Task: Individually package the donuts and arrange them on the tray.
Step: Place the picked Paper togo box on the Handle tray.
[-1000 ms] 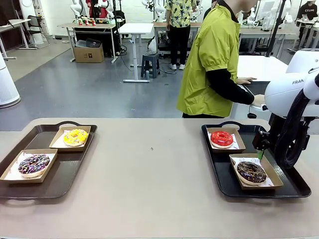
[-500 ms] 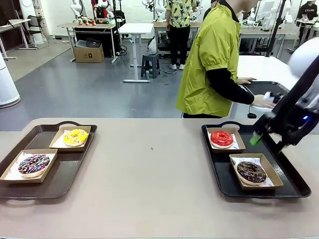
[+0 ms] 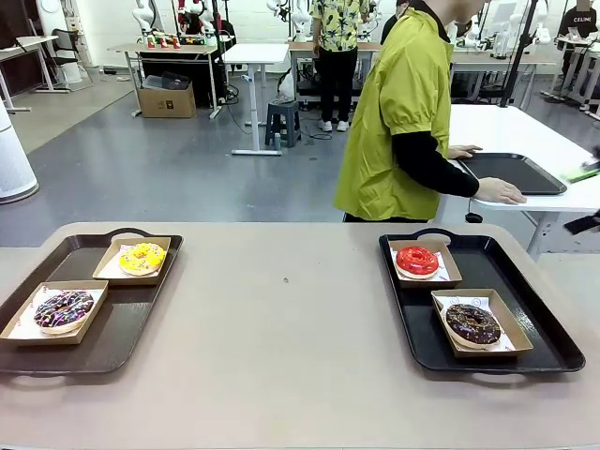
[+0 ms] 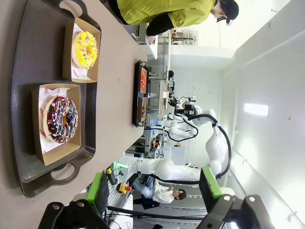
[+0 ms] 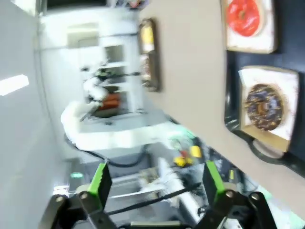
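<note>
Four donuts lie in paper-lined cardboard boxes on two black trays. The left tray [image 3: 122,323] holds the yellow donut [image 3: 142,258] and the sprinkled chocolate donut [image 3: 63,309]. On the right tray [image 3: 497,267] are the red donut [image 3: 417,261] and the dark chocolate donut [image 3: 472,323]. My left gripper [image 4: 155,188] is open and empty, well back from the yellow donut [image 4: 85,49] and the sprinkled one [image 4: 61,119]. My right gripper [image 5: 156,186] is open too, raised clear of the red donut [image 5: 243,17] and the dark donut [image 5: 263,107].
A person in a yellow-green top stands at the far side, turned towards a white side table, one hand [image 3: 502,192] by an empty black tray [image 3: 511,173]. The wide tabletop [image 3: 291,319] stretches between the two trays.
My right arm has lifted off the right tray and swung up and to the right, almost out of the front view. The donuts and boxes have stayed put.
</note>
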### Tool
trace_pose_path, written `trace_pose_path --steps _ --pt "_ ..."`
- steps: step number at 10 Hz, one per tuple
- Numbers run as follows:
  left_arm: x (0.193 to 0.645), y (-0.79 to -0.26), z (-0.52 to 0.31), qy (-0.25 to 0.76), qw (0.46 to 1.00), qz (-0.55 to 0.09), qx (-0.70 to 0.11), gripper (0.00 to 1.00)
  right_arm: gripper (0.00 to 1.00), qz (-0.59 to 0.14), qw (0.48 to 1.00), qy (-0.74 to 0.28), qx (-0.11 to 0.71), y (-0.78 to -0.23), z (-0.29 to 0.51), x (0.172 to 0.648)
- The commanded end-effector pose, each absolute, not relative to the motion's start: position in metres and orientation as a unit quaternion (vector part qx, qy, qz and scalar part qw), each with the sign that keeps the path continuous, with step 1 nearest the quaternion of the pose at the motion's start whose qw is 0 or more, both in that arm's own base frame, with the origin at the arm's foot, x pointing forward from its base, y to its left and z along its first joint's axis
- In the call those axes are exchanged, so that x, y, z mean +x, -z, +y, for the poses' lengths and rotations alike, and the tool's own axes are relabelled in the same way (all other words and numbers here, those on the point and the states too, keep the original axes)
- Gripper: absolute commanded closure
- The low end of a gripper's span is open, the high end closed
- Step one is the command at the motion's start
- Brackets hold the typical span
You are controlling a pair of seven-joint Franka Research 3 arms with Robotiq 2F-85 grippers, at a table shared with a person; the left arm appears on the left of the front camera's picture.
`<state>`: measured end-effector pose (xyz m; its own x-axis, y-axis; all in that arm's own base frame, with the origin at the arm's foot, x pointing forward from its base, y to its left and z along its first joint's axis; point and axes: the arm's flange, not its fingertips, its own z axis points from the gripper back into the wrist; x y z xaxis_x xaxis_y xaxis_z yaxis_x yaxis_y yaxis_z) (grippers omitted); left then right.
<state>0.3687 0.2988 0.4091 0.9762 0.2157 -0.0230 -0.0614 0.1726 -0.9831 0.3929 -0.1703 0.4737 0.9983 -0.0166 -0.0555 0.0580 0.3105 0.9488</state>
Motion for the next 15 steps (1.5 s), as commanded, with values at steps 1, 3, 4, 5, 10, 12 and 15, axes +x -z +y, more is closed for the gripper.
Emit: trace_pose_path --steps 1,3,4,5,10,12,15 --pt "0.366 -0.411 0.297 -0.093 0.766 -0.064 -0.633 0.0 0.0 0.015 0.751 0.055 0.658 -0.445 -0.219 0.402" --pt "0.366 -0.411 0.297 -0.093 0.766 -0.064 -0.633 0.0 0.0 0.014 0.749 0.064 0.659 -0.429 -0.247 0.384" --pt "0.366 -0.411 0.297 -0.093 0.766 -0.064 -0.633 0.0 0.0 0.017 0.753 0.07 0.654 -0.422 -0.255 0.38" --pt "0.366 -0.411 0.297 -0.093 0.766 -0.064 -0.633 0.0 0.0 0.02 0.756 0.077 0.65 -0.415 -0.26 0.38" --pt "0.366 -0.411 0.297 -0.093 0.766 -0.064 -0.633 0.0 0.0 0.019 0.746 0.091 0.659 -0.411 -0.261 0.377" --pt "0.366 -0.411 0.297 -0.093 0.766 -0.064 -0.633 0.0 0.0 0.019 0.746 0.091 0.659 -0.411 -0.261 0.377" --pt "0.366 -0.411 0.297 -0.093 0.766 -0.064 -0.633 0.0 0.0 0.019 0.746 0.091 0.659 -0.411 -0.261 0.377"
